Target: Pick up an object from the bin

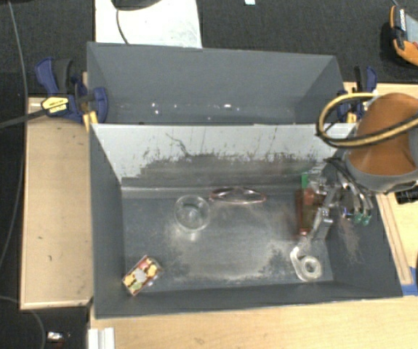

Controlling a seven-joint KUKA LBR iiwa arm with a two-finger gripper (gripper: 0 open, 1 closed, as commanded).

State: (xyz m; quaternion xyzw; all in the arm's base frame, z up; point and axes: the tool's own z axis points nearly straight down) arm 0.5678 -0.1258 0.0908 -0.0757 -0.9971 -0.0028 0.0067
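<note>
**Tool sitting low at the right end of the bin, grasp unconfirmed**

Going near to far. By the near wall of the bin, at the left corner, a small colourful packet is lying alone, well apart from everything else. Further right along the near side, a flat metal piece with a ring end is lying just beside the tool.

The tool is hanging over the right end of the floor, and a brownish-red elongated thing is sitting right against its left side. That is the likely target, judging by position only. I cannot tell whether the tool is spread or pressed together, or whether it is touching the thing.

Further back, mid-floor, a clear cup is standing. Past it, against the foot of the far slope, a clear oblong thing is lying; I am not identifying it further.

Risks I'm seeing:
- The brownish-red thing and the metal piece are lying near each other, so a closing grasp may be nudging one while catching the other.
- The brownish-red thing is looking slim, so it could be twisting or slipping out on the lift.
- The tool is working near the right wall, so a sideways correction risks scraping it.

Count: one packet, one metal piece, one brownish-red thing, one cup, one clear oblong thing. Five in all.
</note>
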